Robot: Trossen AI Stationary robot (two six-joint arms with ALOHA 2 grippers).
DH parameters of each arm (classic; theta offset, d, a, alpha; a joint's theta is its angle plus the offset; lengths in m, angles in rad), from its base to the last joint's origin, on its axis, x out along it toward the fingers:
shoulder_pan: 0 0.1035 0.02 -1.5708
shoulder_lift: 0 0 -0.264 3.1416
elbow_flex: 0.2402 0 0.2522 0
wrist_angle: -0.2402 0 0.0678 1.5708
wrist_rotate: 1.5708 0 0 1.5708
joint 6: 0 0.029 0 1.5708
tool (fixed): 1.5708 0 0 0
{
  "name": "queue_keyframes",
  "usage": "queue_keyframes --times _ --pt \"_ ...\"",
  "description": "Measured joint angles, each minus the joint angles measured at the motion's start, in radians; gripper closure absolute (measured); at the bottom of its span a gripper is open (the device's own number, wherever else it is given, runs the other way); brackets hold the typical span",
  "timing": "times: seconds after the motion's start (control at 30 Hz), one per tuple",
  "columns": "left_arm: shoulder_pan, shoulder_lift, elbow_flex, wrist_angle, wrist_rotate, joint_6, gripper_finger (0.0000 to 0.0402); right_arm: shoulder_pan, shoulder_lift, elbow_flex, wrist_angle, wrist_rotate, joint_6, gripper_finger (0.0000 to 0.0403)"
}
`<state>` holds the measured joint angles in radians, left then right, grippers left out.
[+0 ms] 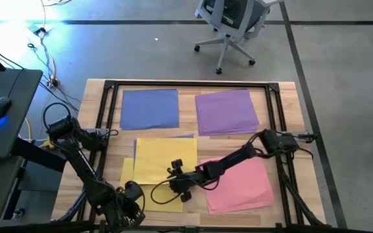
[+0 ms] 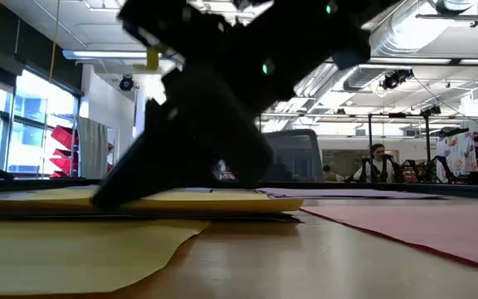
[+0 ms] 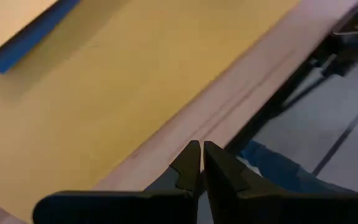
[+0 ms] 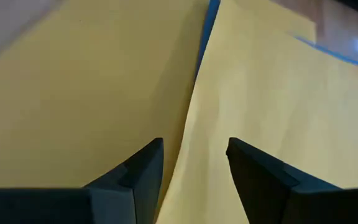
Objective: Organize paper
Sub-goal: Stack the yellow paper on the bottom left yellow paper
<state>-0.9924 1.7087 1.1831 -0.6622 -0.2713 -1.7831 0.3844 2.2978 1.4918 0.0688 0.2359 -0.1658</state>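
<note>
High view shows you the right hand (image 1: 175, 173) over the yellow paper (image 1: 164, 158) in the middle of the tabletop (image 1: 290, 116), fingers apart and holding nothing. Just beside the yellow paper lies the pink paper (image 1: 241, 184). Beyond it lie the blue paper (image 1: 149, 108) and purple paper (image 1: 226, 111). Near the yellow paper's front corner, the left hand (image 3: 201, 163) is shut and empty.

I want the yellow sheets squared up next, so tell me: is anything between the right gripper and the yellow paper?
Nothing visible is. The right gripper hangs directly over the yellow paper, jaws apart, with only the edge of one yellow sheet overlapping another below it. A blue sheet peeks out from beneath, not on top.
</note>
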Motion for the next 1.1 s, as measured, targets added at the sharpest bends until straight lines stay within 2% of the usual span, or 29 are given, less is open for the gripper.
queue_keyframes --times 0.13,0.23,0.33,0.47,0.57,0.7,0.87,1.0,1.1 --pt "0.000 -0.001 0.010 0.000 0.001 0.048 0.0401 -0.005 0.017 0.002 0.009 0.035 0.004 0.0236" --pt "0.000 -0.001 0.023 0.003 0.005 0.085 0.0401 -0.004 0.018 0.002 0.003 0.071 0.004 0.0252" --pt "0.000 -0.001 0.034 0.001 0.005 0.118 0.0401 -0.005 0.019 0.002 -0.002 0.083 0.021 0.0295" --pt "0.000 -0.001 0.042 0.002 0.006 0.137 0.0401 -0.006 0.021 0.002 -0.009 0.086 0.089 0.0378" --pt "0.000 -0.008 0.043 -0.003 0.008 0.136 0.0401 -0.007 0.021 0.039 -0.072 0.115 0.145 0.0395" --pt "-0.003 -0.058 0.047 -0.059 0.000 0.106 0.0401 -0.003 0.020 0.172 -0.228 0.145 0.189 0.0402" --pt "-0.034 -0.137 0.118 -0.267 -0.054 0.053 0.0401 0.005 0.017 0.410 -0.473 0.144 0.237 0.0403" --pt "-0.069 -0.200 0.196 -0.430 -0.136 0.041 0.0401 0.013 0.013 0.571 -0.566 0.064 0.248 0.0403" --pt "-0.097 -0.247 0.240 -0.516 -0.236 0.041 0.0401 0.023 0.012 0.618 -0.570 -0.035 0.258 0.0403"
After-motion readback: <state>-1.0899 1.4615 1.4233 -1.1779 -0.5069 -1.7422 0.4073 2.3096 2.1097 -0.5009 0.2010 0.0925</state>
